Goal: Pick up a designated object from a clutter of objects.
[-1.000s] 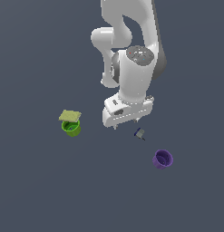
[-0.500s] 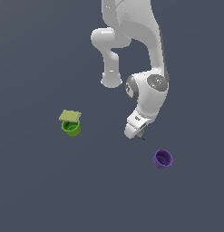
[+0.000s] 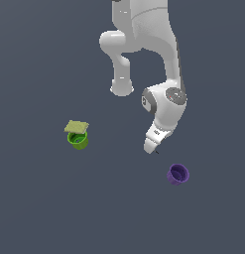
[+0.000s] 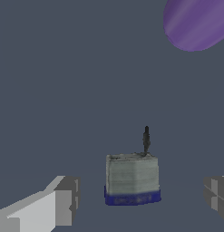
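Your gripper is spread around the grey block, near the purple cup. Closing off-centre may tip the block or snag its stem.

A plain dark slate-grey tabletop carries everything. On it, toward the exterior view's left, stands a green cup with a flat tan-green square pad touching its far rim. Well apart, toward the exterior view's right, sits a purple cup. Between them, nearer the purple cup, rests a tiny grey block with a blue base and thin dark stem.
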Controlling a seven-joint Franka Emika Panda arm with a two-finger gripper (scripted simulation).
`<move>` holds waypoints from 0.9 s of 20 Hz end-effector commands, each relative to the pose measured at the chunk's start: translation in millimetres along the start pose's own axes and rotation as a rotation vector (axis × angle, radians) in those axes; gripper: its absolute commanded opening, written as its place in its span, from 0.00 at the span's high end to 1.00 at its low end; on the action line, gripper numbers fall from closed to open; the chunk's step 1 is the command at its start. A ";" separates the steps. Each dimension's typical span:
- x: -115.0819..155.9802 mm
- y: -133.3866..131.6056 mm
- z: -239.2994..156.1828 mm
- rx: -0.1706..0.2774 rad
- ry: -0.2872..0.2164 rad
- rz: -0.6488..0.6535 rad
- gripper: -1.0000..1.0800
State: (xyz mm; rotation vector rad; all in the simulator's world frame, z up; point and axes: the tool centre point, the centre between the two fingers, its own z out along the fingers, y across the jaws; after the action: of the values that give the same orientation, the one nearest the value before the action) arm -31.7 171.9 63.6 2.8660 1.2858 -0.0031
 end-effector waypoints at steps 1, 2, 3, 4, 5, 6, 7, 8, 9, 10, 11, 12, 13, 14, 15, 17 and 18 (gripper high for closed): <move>0.0 0.4 0.0 -0.001 0.001 0.001 0.04; 0.0 0.5 0.9 -0.001 0.001 0.001 0.04; -0.1 0.5 2.4 -0.001 0.001 0.001 0.04; 0.0 0.2 4.5 -0.001 0.001 0.000 0.04; -0.2 0.3 7.2 -0.001 0.001 0.000 0.04; -0.2 0.0 10.4 -0.001 0.001 -0.001 0.04; -0.2 -0.2 14.3 -0.001 0.001 -0.002 0.04; -0.3 -0.4 18.7 -0.001 0.001 -0.002 0.04; -0.4 -0.6 23.6 0.000 0.001 -0.003 0.04; -0.4 -0.8 28.9 0.000 0.001 -0.003 0.04; -0.4 -1.0 33.7 0.000 0.001 -0.004 0.04; -0.4 -1.1 37.9 0.000 0.001 -0.005 0.04; -0.3 -1.1 41.5 0.000 0.002 -0.005 0.04; -0.2 -1.0 44.5 0.000 0.002 -0.005 0.04; -0.1 -1.1 46.9 -0.001 0.002 -0.005 0.04; 0.1 -0.9 50.1 -0.001 0.002 -0.005 0.04; 0.1 -0.8 50.9 -0.001 0.002 -0.005 0.04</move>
State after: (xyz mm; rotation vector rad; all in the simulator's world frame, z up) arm -32.9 172.4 14.8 2.8629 1.2937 -0.0023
